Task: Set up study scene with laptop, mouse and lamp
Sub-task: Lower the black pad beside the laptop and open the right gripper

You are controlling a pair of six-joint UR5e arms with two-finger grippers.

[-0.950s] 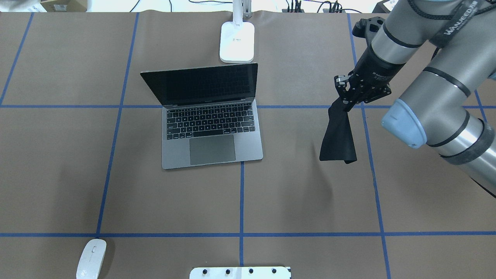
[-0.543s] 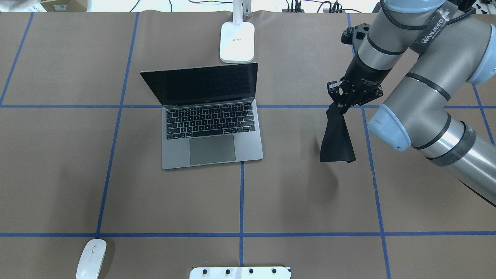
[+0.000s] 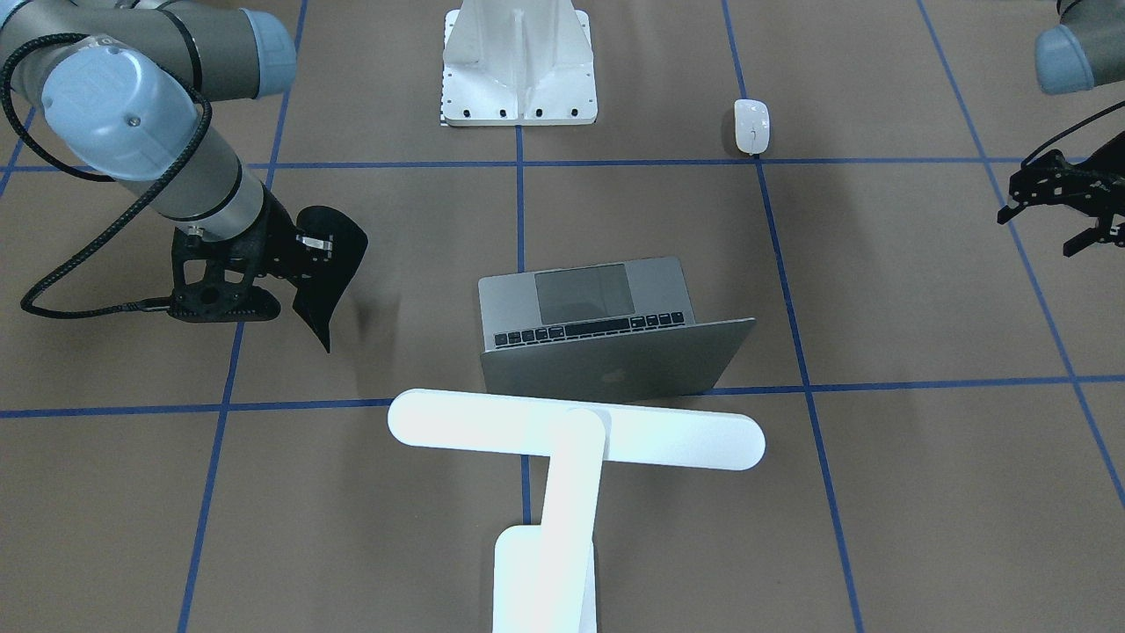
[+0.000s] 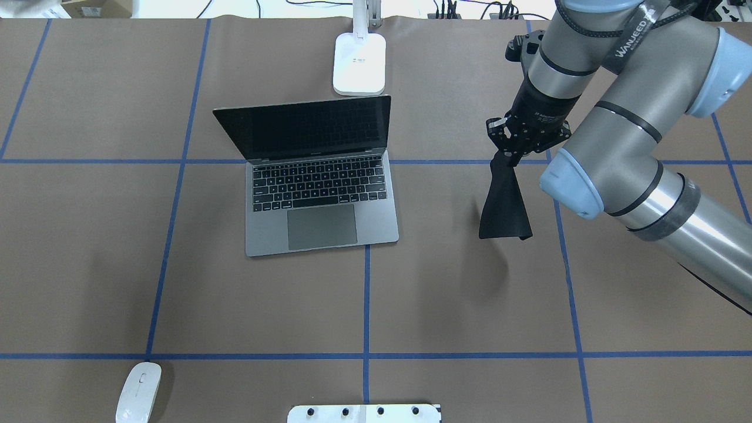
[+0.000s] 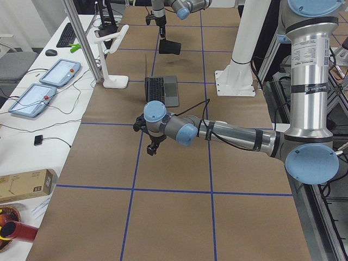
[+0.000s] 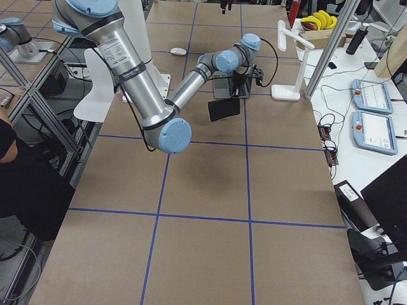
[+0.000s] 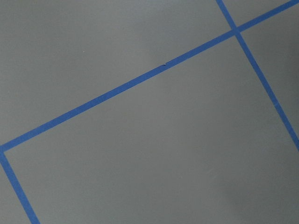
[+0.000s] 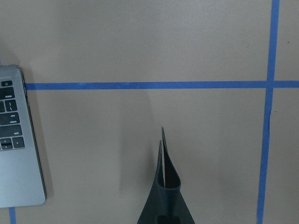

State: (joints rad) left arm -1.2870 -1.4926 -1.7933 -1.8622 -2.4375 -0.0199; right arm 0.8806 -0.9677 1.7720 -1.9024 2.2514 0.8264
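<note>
- Brown paper with blue tape lines covers the table [image 4: 88,264] in front of you.
- Your laptop [image 4: 323,226] sits open near the middle. Its screen is dark and faces the robot.
- Your lamp [image 4: 359,64] stands just behind the laptop, at the far edge of the table. Its long white bar head runs from side to side.
- Your mouse [image 4: 138,390] lies flat near the robot's edge, on the robot's left side. It is well apart from the laptop.
- Look at the right gripper [image 4: 512,157]. Its fingers are pressed onto the top edge of a thin black mat [image 4: 505,208].
- That mat hangs down from the fingers, bent and lifted off the paper. It is to the right of the laptop and does not touch it.
- Look at the left gripper [image 3: 1041,230]. It hovers over bare paper far out on the robot's left. Its fingers are spread, with nothing between them.
- You can see a white pedestal [image 4: 364,413] with bolt holes at the robot's edge, in the middle.
</note>
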